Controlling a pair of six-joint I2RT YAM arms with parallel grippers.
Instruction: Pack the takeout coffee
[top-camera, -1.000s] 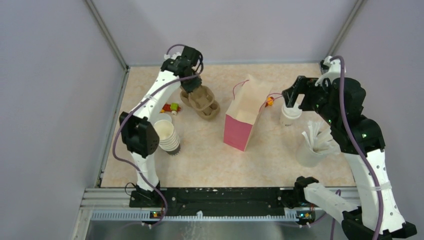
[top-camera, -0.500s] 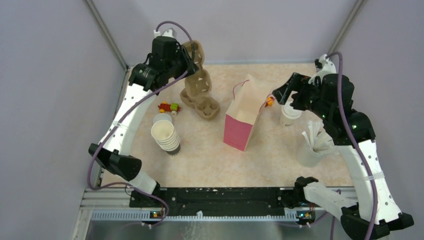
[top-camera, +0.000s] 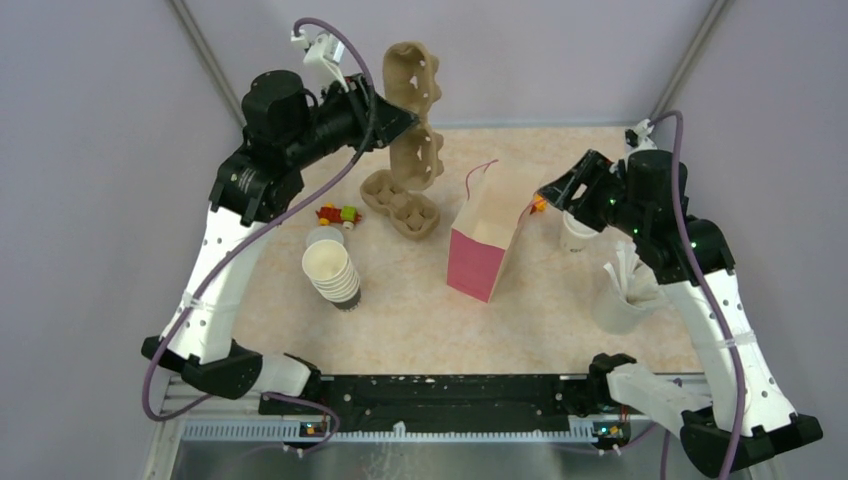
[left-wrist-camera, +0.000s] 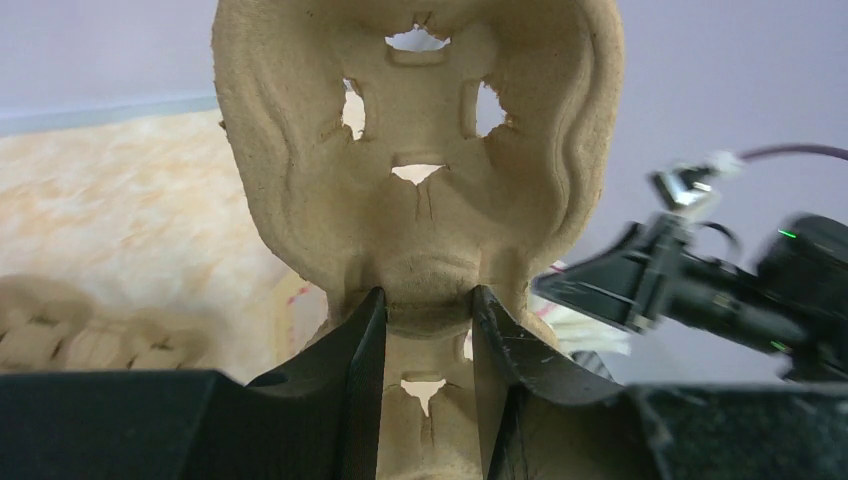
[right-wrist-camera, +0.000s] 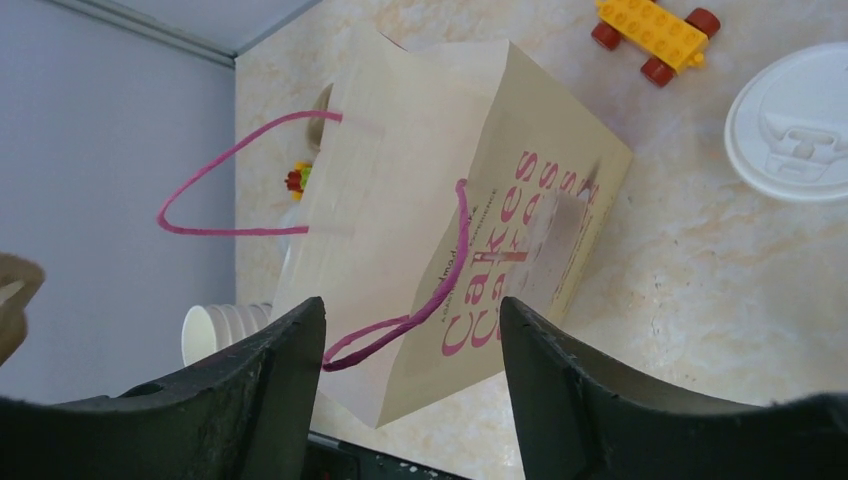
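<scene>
The takeout coffee (top-camera: 577, 233), a small white cup with a round white lid (right-wrist-camera: 795, 125), stands on the table right of the paper bag (top-camera: 487, 232). My right gripper (top-camera: 556, 190) hovers open over the gap between bag and cup. In the right wrist view the right gripper (right-wrist-camera: 410, 320) has the bag (right-wrist-camera: 450, 190) and its pink handle loop (right-wrist-camera: 395, 330) below it, with the loop between the fingers. My left gripper (top-camera: 398, 122) is high above the back of the table, shut on a brown cardboard cup carrier (top-camera: 412, 105). The carrier (left-wrist-camera: 420, 150) fills the left wrist view, pinched at its centre ridge.
A second cardboard carrier (top-camera: 402, 205) lies on the table left of the bag. A stack of lidless cream cups (top-camera: 332, 270) stands front left, and small coloured toys (top-camera: 340, 213) lie behind it. A larger cup of white sticks (top-camera: 622, 300) stands front right. A yellow toy (right-wrist-camera: 652, 35) lies near the coffee.
The left arm has lifted the cardboard carrier from the table high into the air. The right gripper has shifted left toward the bag, its jaws somewhat narrower.
</scene>
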